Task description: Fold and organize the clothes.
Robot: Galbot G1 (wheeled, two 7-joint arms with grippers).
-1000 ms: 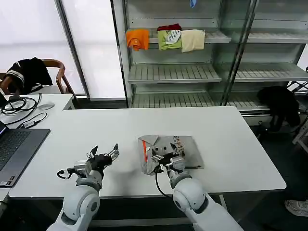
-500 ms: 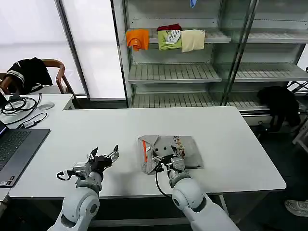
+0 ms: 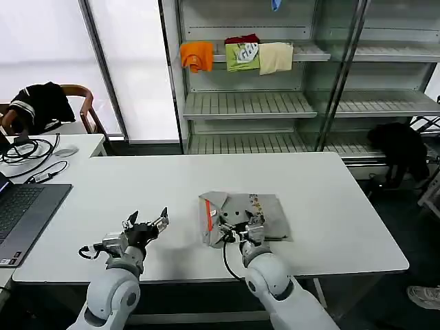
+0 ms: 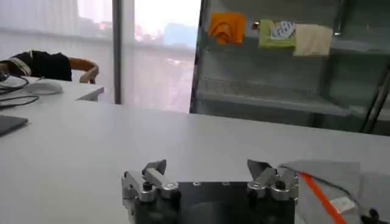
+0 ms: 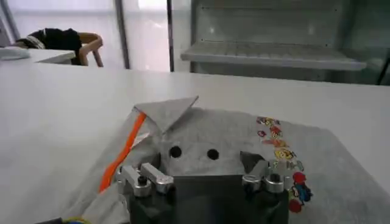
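A folded grey T-shirt [image 3: 242, 214] is being pressed near the desk's [image 3: 330, 206] front edge by the released right end effector [image 3: 240, 230], probably flattening it; the left end effector [image 3: 146, 224] is being held released alongside.

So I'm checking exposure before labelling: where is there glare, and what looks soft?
Head view: the windows behind the chair are blown out white. Left wrist view: the same backlight washes out the panes, and the shelf garments look soft. Right wrist view: the T-shirt print is sharp, the shelf behind blurred.

Head cam is looking down across the table [image 3: 330, 199] toward the shelves [image 3: 275, 103]; both wrist cams are skimming low, facing the same shelves.
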